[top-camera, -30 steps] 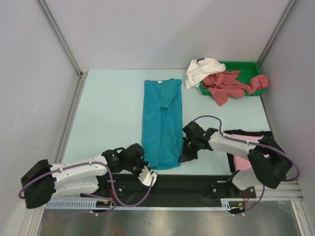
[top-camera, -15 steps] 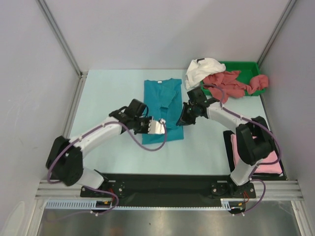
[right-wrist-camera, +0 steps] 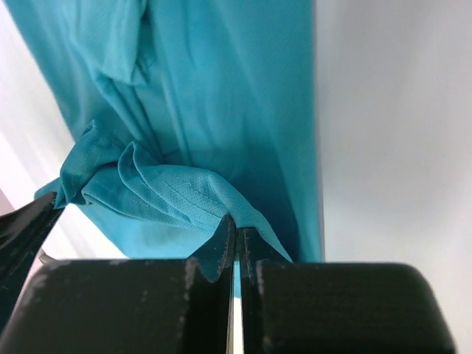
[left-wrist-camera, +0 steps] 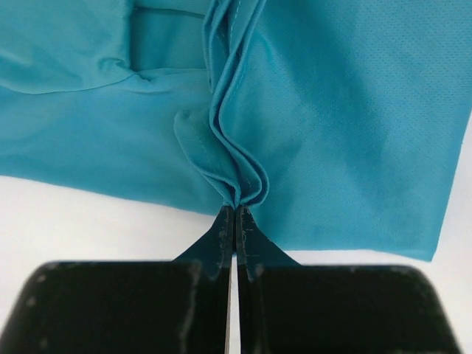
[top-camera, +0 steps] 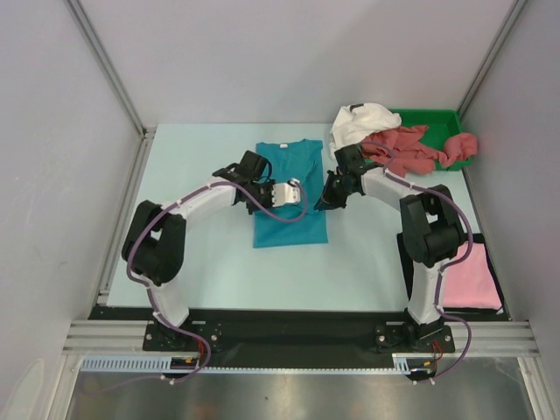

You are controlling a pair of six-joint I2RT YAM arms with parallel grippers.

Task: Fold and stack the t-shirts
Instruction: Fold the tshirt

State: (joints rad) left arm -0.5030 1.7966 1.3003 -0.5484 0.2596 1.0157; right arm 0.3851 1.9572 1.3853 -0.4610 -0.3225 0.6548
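The teal-blue t-shirt (top-camera: 290, 223) lies in the middle of the table, doubled over on itself. My left gripper (top-camera: 294, 192) is shut on a bunched edge of it (left-wrist-camera: 332, 110), the cloth pinched at the fingertips (left-wrist-camera: 236, 210). My right gripper (top-camera: 325, 203) is shut on the shirt's right edge (right-wrist-camera: 221, 88), with folds gathered at its tips (right-wrist-camera: 237, 228). A white t-shirt (top-camera: 361, 122) and dusty-red t-shirts (top-camera: 407, 149) lie heaped at the back right. A light pink t-shirt (top-camera: 471, 278) lies flat at the front right.
The green plastic tray (top-camera: 437, 116) stands in the back right corner, with the red shirts spilling over its rim. A black mat (top-camera: 404, 249) lies under the pink shirt. Grey walls and metal rails close in the table on the left, back and right.
Both grippers have carried the teal shirt's near hem from the table's front towards its collar. The shirt now lies folded to about two-thirds of its length.
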